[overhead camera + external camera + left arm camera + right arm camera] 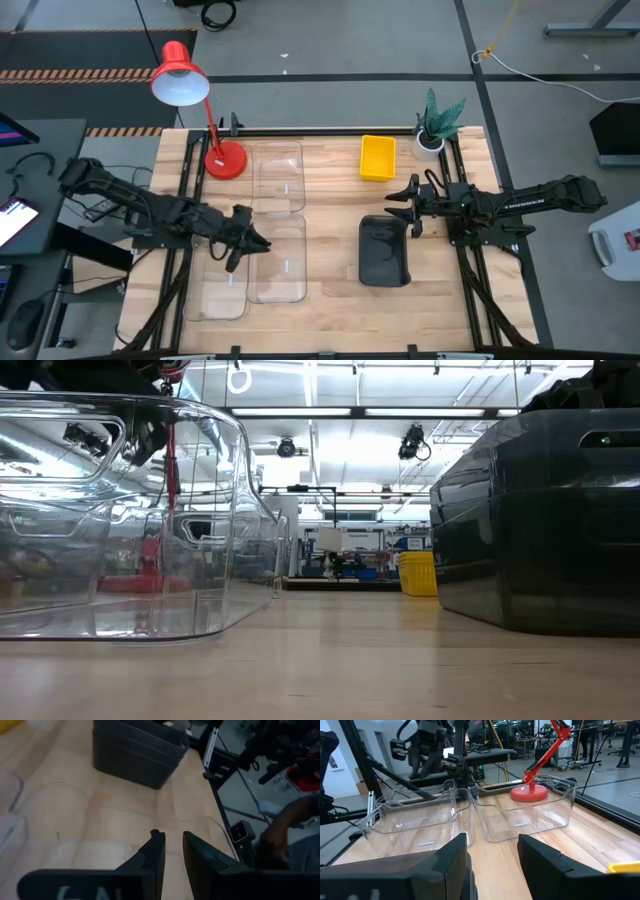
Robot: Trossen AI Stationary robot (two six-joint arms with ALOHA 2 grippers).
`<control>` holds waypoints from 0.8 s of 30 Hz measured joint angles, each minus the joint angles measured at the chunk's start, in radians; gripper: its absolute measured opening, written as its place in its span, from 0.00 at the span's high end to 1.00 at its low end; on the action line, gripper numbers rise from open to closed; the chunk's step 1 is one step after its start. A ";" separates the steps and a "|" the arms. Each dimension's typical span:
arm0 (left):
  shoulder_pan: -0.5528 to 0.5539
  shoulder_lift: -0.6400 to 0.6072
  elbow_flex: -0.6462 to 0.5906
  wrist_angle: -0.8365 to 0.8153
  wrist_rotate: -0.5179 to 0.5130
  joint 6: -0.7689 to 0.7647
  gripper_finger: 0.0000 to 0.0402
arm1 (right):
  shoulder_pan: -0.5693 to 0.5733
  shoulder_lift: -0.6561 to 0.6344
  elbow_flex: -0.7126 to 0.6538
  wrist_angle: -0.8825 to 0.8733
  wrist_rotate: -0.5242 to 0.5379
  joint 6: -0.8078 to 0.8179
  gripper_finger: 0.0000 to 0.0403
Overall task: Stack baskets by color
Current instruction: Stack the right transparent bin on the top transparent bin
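Observation:
Three clear baskets rest on their bottoms on the wooden table: one far (277, 175), one near (277, 258) and one at the near left (215, 285). A yellow basket (378, 157) sits at the far middle. Right of centre stands a stack of dark grey baskets (384, 250). My left gripper (255, 240) (172, 847) hovers over the near clear basket (125, 825), open by a narrow gap with nothing between its fingers. My right gripper (405, 205) (492, 850) stands open and level above the grey stack's far end, pointing toward the clear baskets (525, 810).
A red desk lamp (205, 120) stands at the far left with its base (529, 792) beside the far clear basket. A small potted plant (435, 125) is at the far right corner. Bare wood lies between the clear baskets and the grey stack (540, 520).

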 joint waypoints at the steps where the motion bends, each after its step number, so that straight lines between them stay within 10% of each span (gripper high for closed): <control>1: -0.009 0.015 0.011 -0.002 -0.005 -0.005 0.82 | 0.000 0.000 0.000 0.000 0.000 0.000 0.55; 24: -0.168 0.413 0.372 -0.231 0.015 -0.280 0.82 | 0.000 0.000 0.000 0.000 -0.001 0.000 0.55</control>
